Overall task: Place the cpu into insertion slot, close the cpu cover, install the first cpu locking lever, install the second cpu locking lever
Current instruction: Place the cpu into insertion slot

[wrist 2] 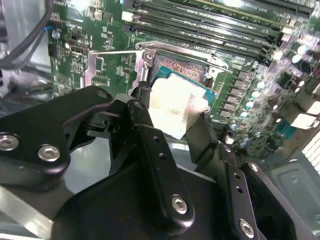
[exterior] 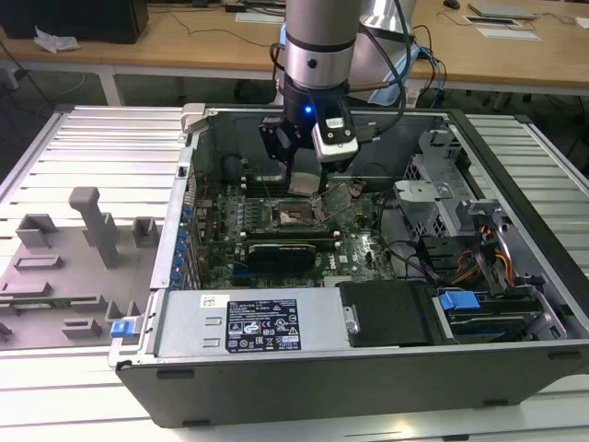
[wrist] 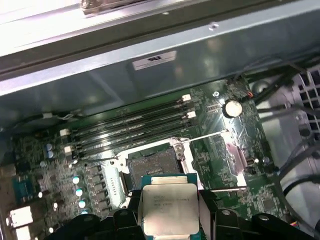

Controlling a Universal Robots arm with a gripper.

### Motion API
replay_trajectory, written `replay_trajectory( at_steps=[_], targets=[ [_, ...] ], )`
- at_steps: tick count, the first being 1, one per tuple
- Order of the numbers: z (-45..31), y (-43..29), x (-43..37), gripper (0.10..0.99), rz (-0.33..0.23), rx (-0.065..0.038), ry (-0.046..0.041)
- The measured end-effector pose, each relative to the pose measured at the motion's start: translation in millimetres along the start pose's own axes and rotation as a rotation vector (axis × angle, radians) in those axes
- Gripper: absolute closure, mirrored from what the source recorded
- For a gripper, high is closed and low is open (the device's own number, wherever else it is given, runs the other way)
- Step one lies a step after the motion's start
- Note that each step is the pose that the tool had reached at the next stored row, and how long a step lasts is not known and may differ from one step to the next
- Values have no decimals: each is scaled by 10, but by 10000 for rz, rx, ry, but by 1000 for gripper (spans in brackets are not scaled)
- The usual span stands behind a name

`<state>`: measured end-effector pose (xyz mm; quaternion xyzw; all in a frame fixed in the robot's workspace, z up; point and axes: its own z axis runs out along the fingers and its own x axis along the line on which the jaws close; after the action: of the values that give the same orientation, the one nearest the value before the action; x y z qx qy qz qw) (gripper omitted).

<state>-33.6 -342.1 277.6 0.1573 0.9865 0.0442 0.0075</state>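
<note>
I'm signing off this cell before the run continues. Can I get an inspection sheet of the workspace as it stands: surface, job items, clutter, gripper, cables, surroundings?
Surface: slatted metal table carrying an open computer case with a green board inside.
Job's things: the cpu is held over the board near the insertion slot, not seated; the cpu cover lies swung open beside the slot.
Clutter: grey fixture blocks on the table at the exterior view's left.
Gripper: gripper shut on the cpu's edges.
Cables: orange and black leads inside the case at the exterior view's right, away from the slot.
Surroundings: wooden desks behind the table.
</note>
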Motion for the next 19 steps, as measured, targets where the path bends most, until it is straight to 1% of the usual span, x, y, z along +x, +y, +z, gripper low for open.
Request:
replay_trajectory(
  at_steps=[2,3,5,7,9,12,18,19],
  targets=[
    [3,0,0,549,335,1,-30],
    [4,0,0,549,621,1,-56],
    [7,-1,0,549,926,2,-83],
    [10,-1,0,549,1440,2,-130],
    [13,-1,0,549,1756,2,-158],
    [19,-2,0,549,2648,3,-238],
    [26,-2,0,549,3683,4,-331],
    [27,-3,0,549,3933,3,-354]
  ],
)
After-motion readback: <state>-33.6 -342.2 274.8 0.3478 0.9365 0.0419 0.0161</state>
